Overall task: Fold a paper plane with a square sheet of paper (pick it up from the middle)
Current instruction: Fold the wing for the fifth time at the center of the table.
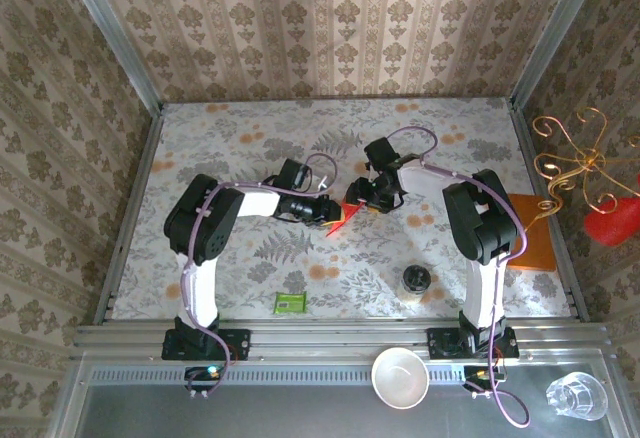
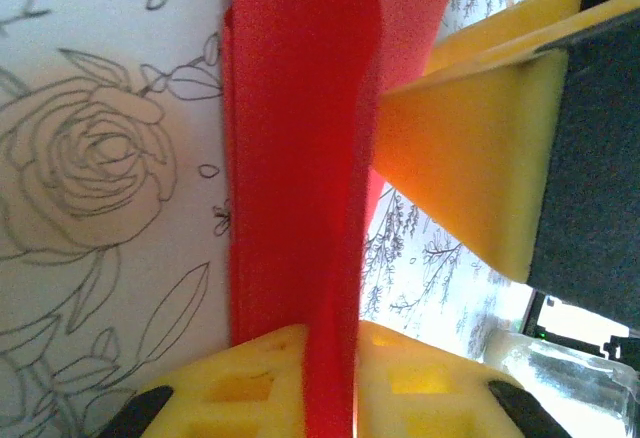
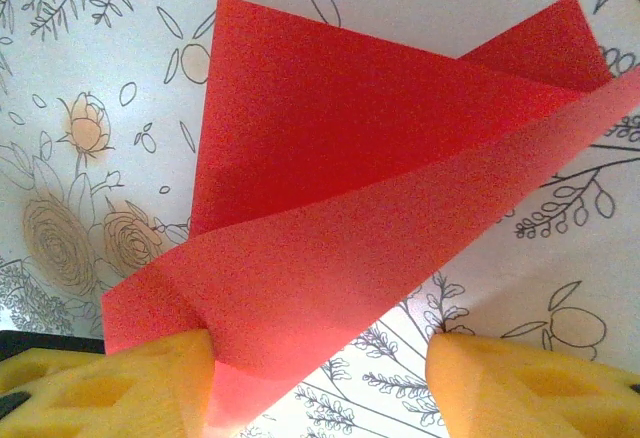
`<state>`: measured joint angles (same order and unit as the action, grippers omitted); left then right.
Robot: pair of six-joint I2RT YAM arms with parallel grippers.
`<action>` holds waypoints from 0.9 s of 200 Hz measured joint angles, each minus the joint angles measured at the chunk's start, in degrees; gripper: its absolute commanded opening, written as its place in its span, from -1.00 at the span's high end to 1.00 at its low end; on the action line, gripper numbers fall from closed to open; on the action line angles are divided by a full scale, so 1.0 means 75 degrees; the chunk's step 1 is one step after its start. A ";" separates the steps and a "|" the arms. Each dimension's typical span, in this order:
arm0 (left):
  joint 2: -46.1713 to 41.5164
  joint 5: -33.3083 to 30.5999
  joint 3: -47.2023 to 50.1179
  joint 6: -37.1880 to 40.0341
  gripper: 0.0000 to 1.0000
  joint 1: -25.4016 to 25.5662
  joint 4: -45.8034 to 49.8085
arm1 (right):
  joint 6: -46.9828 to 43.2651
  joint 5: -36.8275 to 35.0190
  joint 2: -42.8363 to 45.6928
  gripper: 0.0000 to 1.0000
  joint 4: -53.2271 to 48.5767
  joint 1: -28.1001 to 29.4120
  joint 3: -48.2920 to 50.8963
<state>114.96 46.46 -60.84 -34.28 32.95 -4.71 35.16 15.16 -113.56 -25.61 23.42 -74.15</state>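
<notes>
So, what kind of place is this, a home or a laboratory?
Probably a robot test booth dressed like a room: patterned wallpaper between bare metal posts, a floral table, a left arm and right arm bolted to its rail.

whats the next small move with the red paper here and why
Probably shift the left gripper a little and close it again on the folded red paper: the paper runs between its fingers, which are easing open, while the right gripper's fingers stand wide apart with the paper against just one.

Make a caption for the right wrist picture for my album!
Folded red paper reaches into the open right pincer, with the flowery table behind it.
</notes>
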 measured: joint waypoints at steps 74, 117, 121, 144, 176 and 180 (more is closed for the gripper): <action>-0.0376 -0.0376 0.0251 0.0119 0.47 0.0000 0.0364 | 0.0085 -0.0050 -0.0076 -0.26 -0.0157 0.0009 -0.0125; -0.0548 -0.0522 0.0405 0.0143 0.51 0.0000 0.0455 | 0.0111 -0.0052 -0.0114 -0.25 -0.0224 0.0009 -0.0189; -0.0551 -0.0533 0.0405 0.0143 0.51 0.0000 0.0463 | 0.0111 -0.0050 -0.0117 -0.25 -0.0227 0.0009 -0.0189; -0.0551 -0.0603 0.0417 0.0146 0.56 0.0000 0.0522 | 0.0111 -0.0052 -0.0125 -0.25 -0.0251 0.0009 -0.0207; -0.0551 -0.0662 0.0417 0.0189 0.58 0.0000 0.0565 | 0.0111 -0.0052 -0.0125 -0.25 -0.0254 0.0009 -0.0207; -0.0551 -0.0664 0.0417 0.0198 0.58 0.0000 0.0568 | 0.0111 -0.0052 -0.0125 -0.24 -0.0251 0.0009 -0.0207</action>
<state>110.83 41.47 -57.71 -32.80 32.95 -0.45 35.99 14.76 -114.50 -27.49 23.49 -75.70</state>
